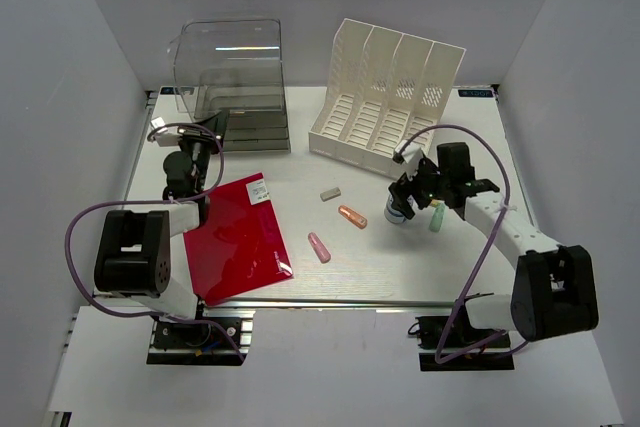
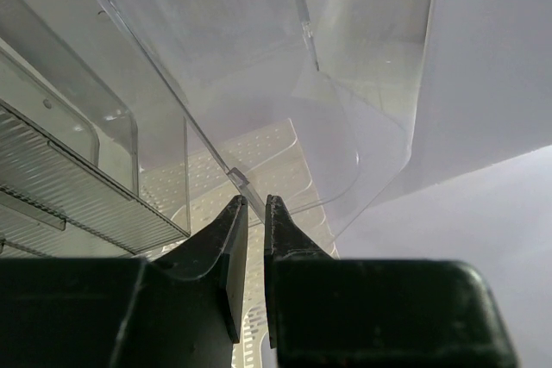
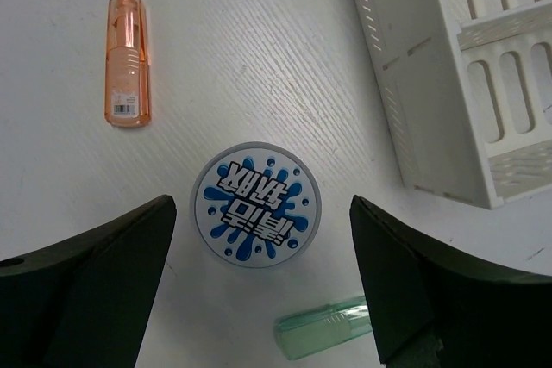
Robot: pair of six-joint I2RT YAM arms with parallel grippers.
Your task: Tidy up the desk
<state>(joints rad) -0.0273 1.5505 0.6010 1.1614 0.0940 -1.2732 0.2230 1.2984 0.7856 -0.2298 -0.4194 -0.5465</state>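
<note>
Bare counter (image 3: pixel 285 58) flanks the round blue-printed lid (image 3: pixel 256 204) under the right pincer (image 3: pixel 263 213), its fingers spread wide. The white rack (image 3: pixel 431 84) hems one side, and a green tube (image 3: pixel 323 331) lies near. The clear box (image 2: pixel 216 58) blocks the left pincer (image 2: pixel 254 206) ahead.

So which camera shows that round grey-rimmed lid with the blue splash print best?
The right wrist view: the round grey-rimmed lid sits centred, unobstructed, print sharp. In the top external view it is small and partly hidden under the right gripper. The left wrist view does not show it.
</note>
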